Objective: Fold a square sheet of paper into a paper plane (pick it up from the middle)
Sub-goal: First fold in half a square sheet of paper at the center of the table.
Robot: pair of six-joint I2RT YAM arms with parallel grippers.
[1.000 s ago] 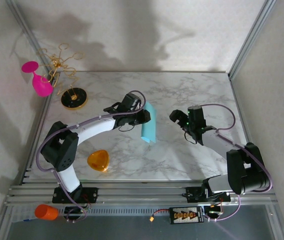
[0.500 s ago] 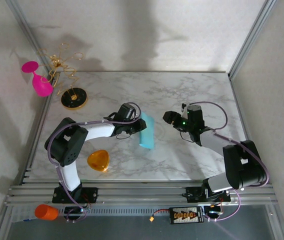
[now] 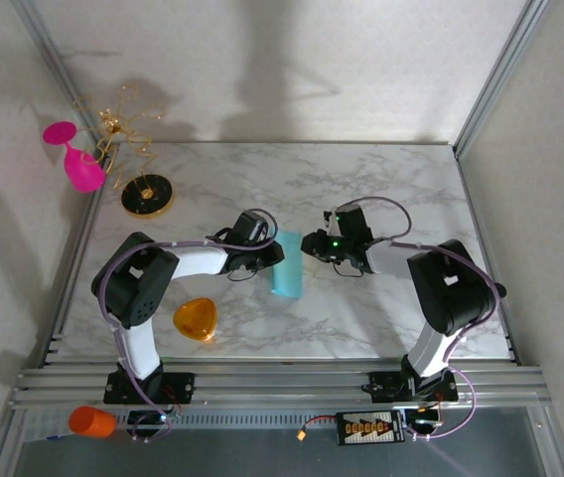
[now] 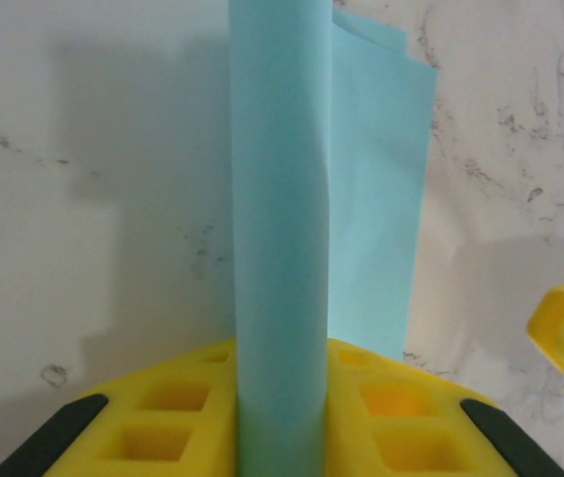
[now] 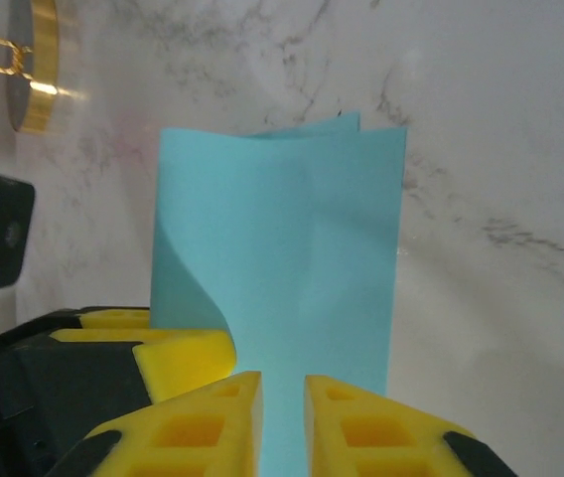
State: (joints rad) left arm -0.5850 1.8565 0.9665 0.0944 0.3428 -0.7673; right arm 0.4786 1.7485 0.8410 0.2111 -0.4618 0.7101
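Note:
The square sheet of paper (image 3: 287, 268), light teal, is folded over into a long strip at the table's middle. My left gripper (image 3: 268, 256) meets it from the left. In the left wrist view the curled fold of the sheet (image 4: 280, 248) runs up between the yellow jaws of the left gripper (image 4: 280, 437), which is shut on it. My right gripper (image 3: 310, 245) meets the strip's right edge. In the right wrist view the jaws of the right gripper (image 5: 282, 427) stand a narrow slit apart, with the sheet (image 5: 292, 248) in the slit. The paper plane is out of view.
An orange rounded-triangle piece (image 3: 196, 318) lies near the left arm's base. A pink glass (image 3: 76, 159) and a gold wire stand on a black base (image 3: 147, 195) sit at the far left. The marble table (image 3: 391, 189) has bare room at the right.
My right arm swung left to the sheet and its jaws closed from wide open to a slit. The left gripper drew the sheet slightly nearer and left.

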